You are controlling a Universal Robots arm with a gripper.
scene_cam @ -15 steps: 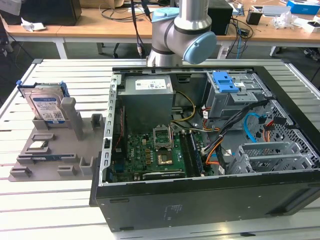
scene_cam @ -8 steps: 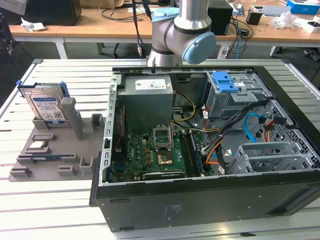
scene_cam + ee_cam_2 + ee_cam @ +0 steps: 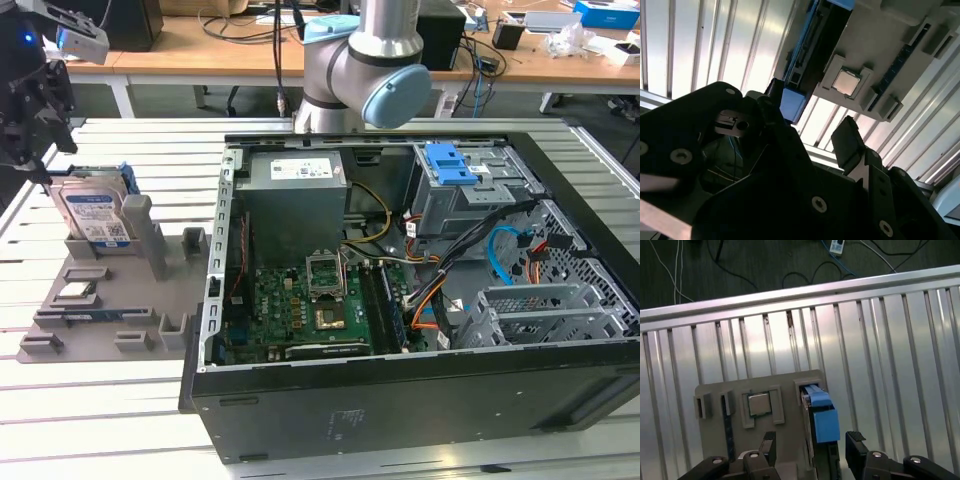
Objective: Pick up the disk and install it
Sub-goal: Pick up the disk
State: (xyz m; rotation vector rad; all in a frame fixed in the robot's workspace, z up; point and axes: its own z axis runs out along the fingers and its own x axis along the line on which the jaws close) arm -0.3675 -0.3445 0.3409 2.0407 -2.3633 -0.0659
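The disk (image 3: 95, 213), a silver-grey drive with a white-and-blue label in a blue caddy, stands upright in a slot of the grey fixture (image 3: 110, 300) at the exterior view's left. In the first wrist view the disk (image 3: 821, 422) is seen edge-on. My black gripper (image 3: 40, 140) hangs just above and behind the disk's top edge. The gripper (image 3: 811, 447) is open, one finger on each side of the disk's line, not touching it. In the second wrist view the caddy's blue end (image 3: 792, 102) lies beside one fingertip (image 3: 847, 142).
A small silver chip (image 3: 759, 403) sits in a pocket of the fixture beside the disk. The open computer case (image 3: 420, 380) fills the exterior view's right, with a blue-latched grey drive cage (image 3: 455, 180) at its back. The slatted metal table (image 3: 880, 340) surrounds the fixture.
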